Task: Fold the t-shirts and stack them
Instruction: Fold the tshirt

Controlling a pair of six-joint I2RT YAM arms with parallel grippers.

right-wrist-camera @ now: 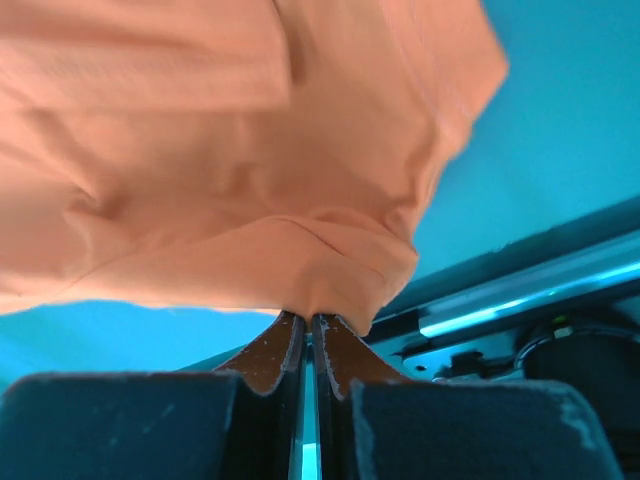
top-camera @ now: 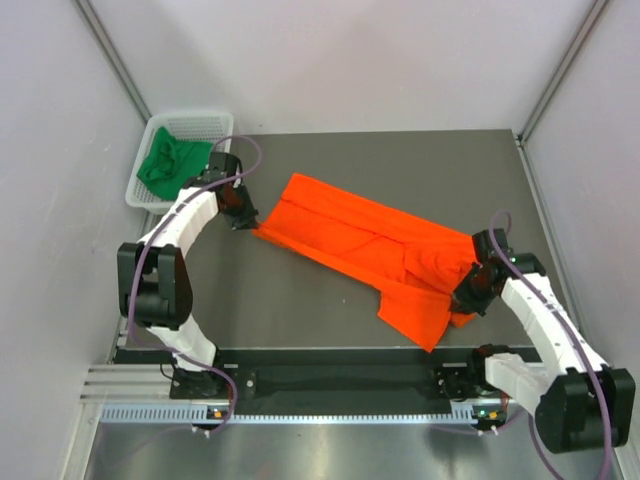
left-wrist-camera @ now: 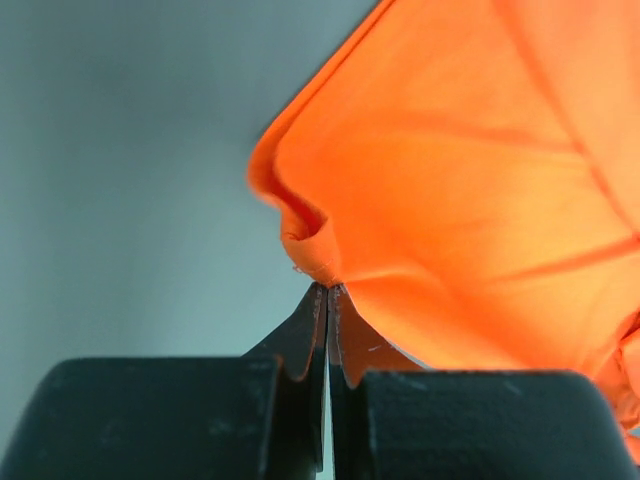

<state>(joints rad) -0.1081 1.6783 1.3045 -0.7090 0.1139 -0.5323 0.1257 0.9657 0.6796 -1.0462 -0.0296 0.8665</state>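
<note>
rail (top-camera: 300, 412), l gripper (top-camera: 243, 222), r gripper (top-camera: 468, 297) both tight on orange t-shirt (top-camera: 350, 240), grey table (top-camera: 300, 310), white walls (top-camera: 350, 60)

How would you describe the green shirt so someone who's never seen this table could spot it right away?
At the far left corner of the table sits a white mesh basket. The green t-shirt lies crumpled inside it, unlike the orange t-shirt, spread across the table.

Bright, even light; orange t-shirt (right-wrist-camera: 250, 150) blurred in right wrist view.
</note>
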